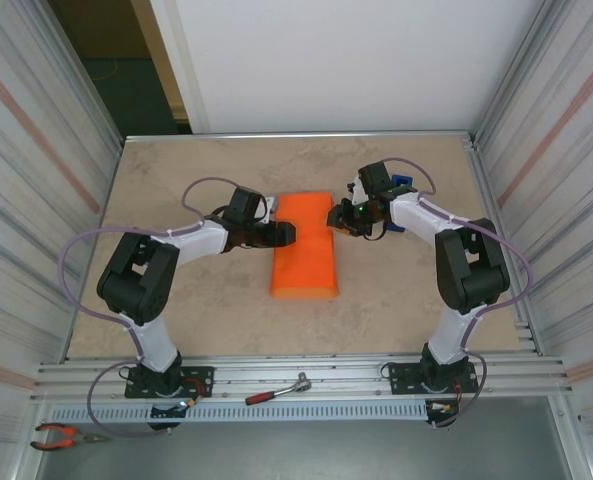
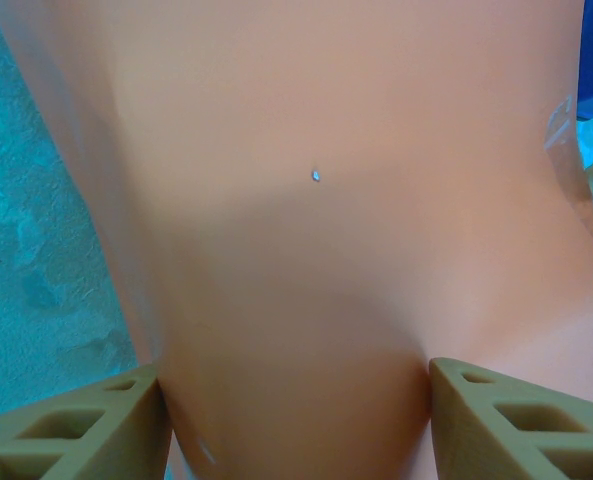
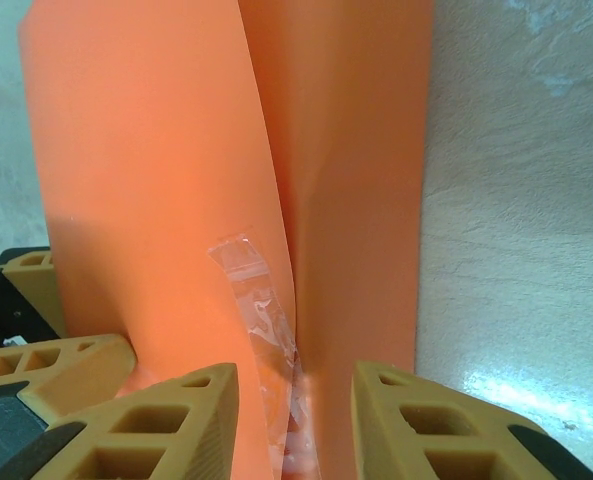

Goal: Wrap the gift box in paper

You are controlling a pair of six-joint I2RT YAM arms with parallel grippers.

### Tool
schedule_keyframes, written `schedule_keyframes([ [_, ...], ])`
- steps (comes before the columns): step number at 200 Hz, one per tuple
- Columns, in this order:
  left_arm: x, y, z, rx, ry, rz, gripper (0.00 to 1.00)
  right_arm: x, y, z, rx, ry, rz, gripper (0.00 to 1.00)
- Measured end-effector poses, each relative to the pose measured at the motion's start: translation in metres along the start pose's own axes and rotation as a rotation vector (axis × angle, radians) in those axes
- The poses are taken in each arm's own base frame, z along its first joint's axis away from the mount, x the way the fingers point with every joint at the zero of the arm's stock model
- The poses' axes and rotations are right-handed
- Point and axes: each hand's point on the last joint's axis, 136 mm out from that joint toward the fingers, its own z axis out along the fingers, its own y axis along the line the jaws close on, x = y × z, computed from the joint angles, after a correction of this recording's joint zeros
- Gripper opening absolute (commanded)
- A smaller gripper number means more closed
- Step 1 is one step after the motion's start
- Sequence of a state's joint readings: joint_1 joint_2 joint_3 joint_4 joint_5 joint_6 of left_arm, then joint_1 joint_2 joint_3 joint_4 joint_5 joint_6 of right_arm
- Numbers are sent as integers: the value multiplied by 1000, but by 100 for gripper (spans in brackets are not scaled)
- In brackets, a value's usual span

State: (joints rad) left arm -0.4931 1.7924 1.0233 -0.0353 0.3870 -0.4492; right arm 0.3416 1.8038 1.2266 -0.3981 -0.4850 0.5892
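My left tool [image 2: 294, 385] clamped across the paper [image 1: 304, 262]; my right tool [image 3: 294, 380], jaws apart, over the clear tape [image 3: 248, 290] on its seam; table [image 1: 176, 180] beneath.

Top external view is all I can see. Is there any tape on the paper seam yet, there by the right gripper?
Observer: Yes. The right wrist view shows a strip of clear tape along the overlapping edge of the paper, running down between the parted fingers of the right gripper.
Operator: And is the left gripper actually gripping anything?
Observer: In the left wrist view, the left gripper has a bulge of the paper filling the gap between its two fingers, touching both.
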Motion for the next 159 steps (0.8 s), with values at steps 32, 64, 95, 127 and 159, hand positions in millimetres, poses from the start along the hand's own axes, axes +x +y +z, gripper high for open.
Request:
schedule_keyframes([
  [32,0,0,0,0,0,0,63,-9,-4,-11,3,-37,10,34],
  [64,0,0,0,0,0,0,63,-20,2,-32,-12,-95,1,14],
  [95,0,0,0,0,0,0,63,-15,11,-32,-25,-87,-20,0],
  [127,0,0,0,0,0,0,63,-6,19,-25,-32,-63,-42,0],
  [159,0,0,0,0,0,0,63,0,15,-13,-22,-31,-37,0],
])
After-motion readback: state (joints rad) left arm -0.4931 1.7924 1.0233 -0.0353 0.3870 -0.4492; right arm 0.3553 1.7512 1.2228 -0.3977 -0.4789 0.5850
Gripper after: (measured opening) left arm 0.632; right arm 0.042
